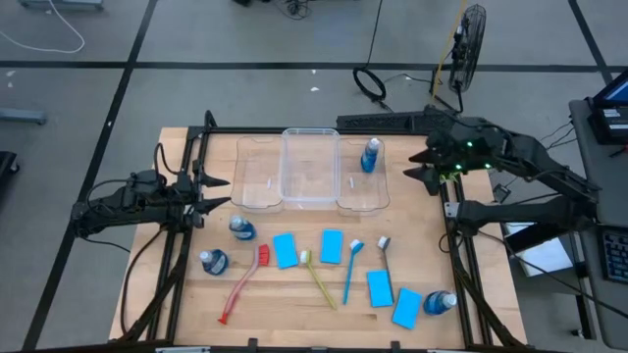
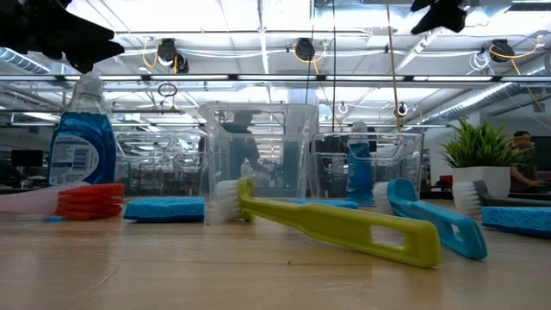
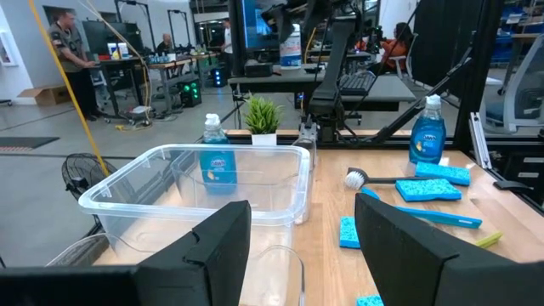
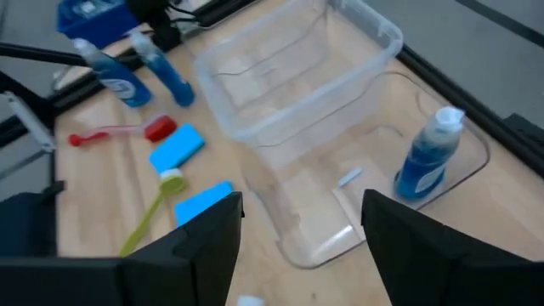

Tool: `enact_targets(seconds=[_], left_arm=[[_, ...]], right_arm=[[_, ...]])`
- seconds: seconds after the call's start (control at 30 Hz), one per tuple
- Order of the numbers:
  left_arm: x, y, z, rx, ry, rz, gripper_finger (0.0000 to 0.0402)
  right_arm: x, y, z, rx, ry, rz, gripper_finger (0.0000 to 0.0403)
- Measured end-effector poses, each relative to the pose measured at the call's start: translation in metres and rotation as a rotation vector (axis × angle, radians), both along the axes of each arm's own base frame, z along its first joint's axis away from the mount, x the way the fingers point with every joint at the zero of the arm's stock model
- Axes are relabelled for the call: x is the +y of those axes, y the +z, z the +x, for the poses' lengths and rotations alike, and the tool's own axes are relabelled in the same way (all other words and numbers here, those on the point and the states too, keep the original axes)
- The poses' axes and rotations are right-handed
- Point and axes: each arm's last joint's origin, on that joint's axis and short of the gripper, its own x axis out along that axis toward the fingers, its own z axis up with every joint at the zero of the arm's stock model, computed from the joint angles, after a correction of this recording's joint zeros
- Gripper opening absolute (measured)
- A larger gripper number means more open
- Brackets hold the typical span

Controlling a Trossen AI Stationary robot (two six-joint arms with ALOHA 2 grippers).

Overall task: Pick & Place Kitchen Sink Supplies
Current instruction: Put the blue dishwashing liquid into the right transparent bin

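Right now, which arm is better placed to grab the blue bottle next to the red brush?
Left, probably. The left gripper hovers part open a little behind the small blue bottle beside the red long-handled brush. The right gripper is moving beyond the clear plastic bins.

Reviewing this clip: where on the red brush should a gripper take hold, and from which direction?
Probably the middle of the red brush handle, from straight above, jaws closing across its width. It lies flat on the table, slanting from its head near a blue sponge down toward the front edge. The handle's middle has bare wood either side; the head sits close to the sponge.
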Motion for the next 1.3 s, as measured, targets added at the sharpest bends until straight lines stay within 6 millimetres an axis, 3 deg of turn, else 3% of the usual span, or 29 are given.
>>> enact_targets(seconds=[0.43, 0.77, 1.3], left_arm=[[0.000, 0.000, 0.000, 0.000, 0.000, -0.001, 0.0214], [0.000, 0.000, 0.000, -0.006, 0.001, -0.052, 0.0214], [0.002, 0.004, 0.000, -0.050, 0.055, -0.022, 0.0214]], right_arm=[[0.021, 0.002, -0.024, -0.065, 0.099, 0.036, 0.0228], [0.023, -0.051, -0.026, -0.148, 0.129, 0.001, 0.0228], [0.027, -0.121, -0.043, -0.531, 0.107, 0.023, 0.0228]])
